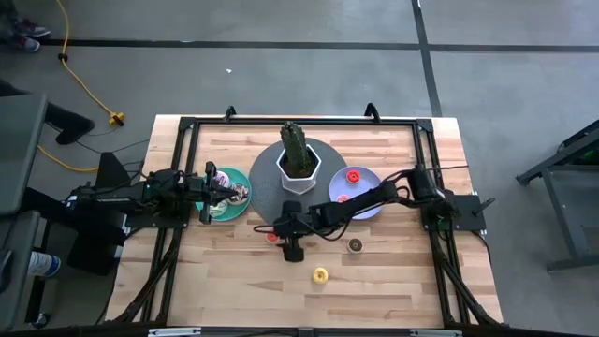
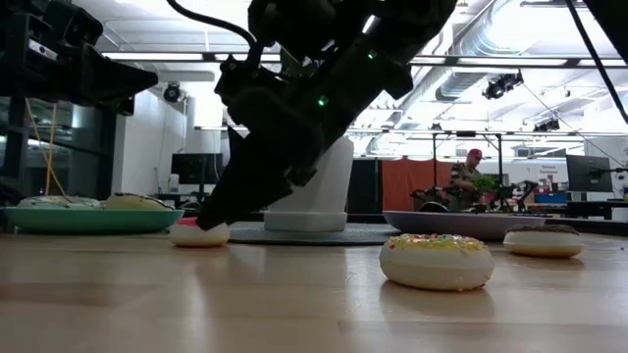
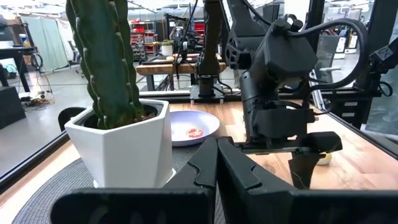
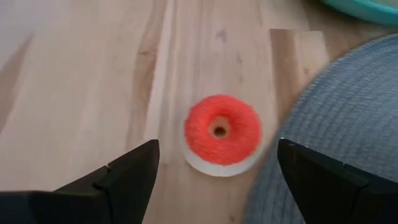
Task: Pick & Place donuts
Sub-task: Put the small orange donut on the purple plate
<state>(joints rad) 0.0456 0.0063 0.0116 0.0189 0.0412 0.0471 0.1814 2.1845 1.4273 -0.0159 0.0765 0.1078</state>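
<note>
A small red donut (image 4: 222, 134) on a white base lies flat on the wood beside the grey mat, also visible in the high view (image 1: 272, 237) and the low view (image 2: 199, 233). My right gripper (image 4: 217, 150) (image 1: 279, 233) is low over it and open, with one finger on each side and a gap to both. A yellow donut (image 1: 320, 275) and a brown donut (image 1: 356, 245) lie on the table nearer the near edge. Two red donuts (image 1: 353, 174) lie on the lavender plate (image 1: 371, 208). My left gripper (image 3: 217, 163) (image 1: 241, 194) is shut above the teal plate (image 1: 230, 213), which holds pale iced donuts (image 2: 135, 202).
A cactus in a white pot (image 1: 299, 161) stands on the round grey mat (image 1: 265, 183) between the two plates, just beyond the right gripper. A black frame (image 1: 187, 126) runs along the table's edges. Bare wood lies toward the near edge (image 1: 243, 290).
</note>
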